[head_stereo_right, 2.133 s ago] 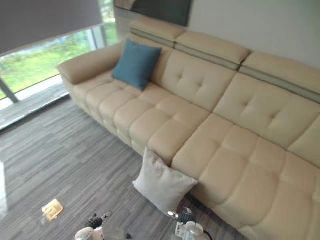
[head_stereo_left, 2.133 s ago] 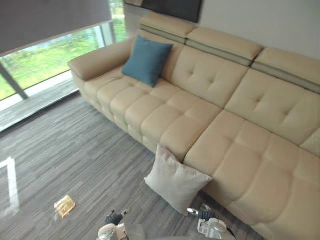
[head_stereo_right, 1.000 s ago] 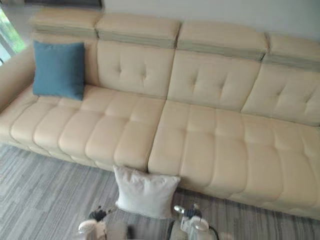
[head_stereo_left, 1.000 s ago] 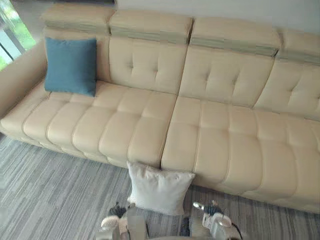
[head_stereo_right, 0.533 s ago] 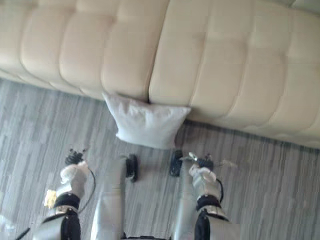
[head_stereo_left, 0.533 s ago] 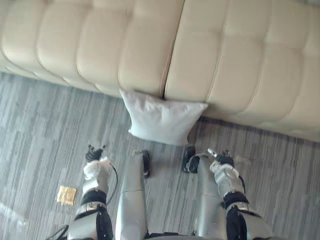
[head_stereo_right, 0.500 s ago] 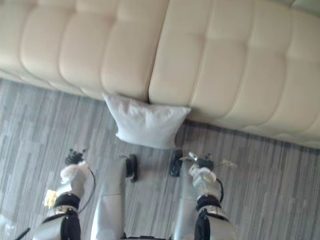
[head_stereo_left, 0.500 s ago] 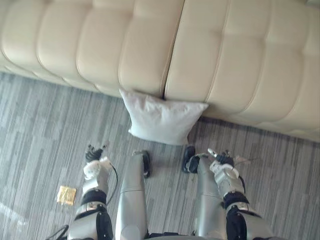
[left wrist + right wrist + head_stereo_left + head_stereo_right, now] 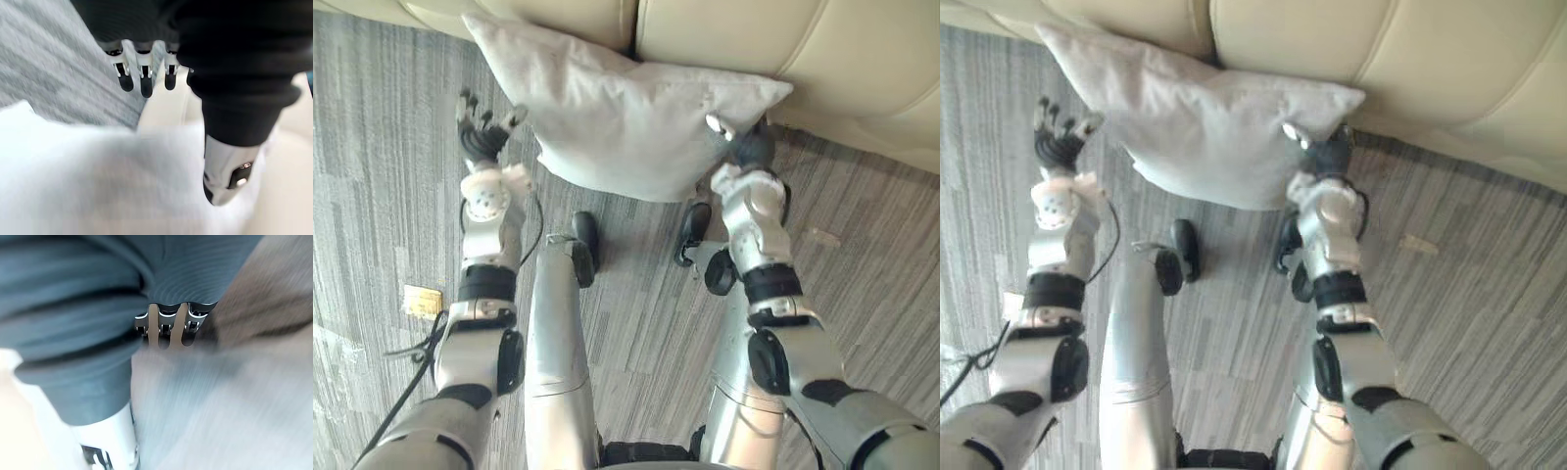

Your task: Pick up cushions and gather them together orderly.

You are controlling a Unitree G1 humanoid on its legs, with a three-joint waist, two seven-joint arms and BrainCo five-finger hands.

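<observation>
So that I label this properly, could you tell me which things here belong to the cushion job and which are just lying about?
Job: cushion, left hand, right hand, both hands open at its ends.
Lying about: yellow scrap, pale scrap, both on the floor.

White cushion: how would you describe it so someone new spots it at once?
Start at the cream padded sofa: the white cushion leans against its front edge on the grey striped floor, between the left hand and the right hand. Unlike the small yellow scrap nearby, it is big, soft and plain.
</observation>
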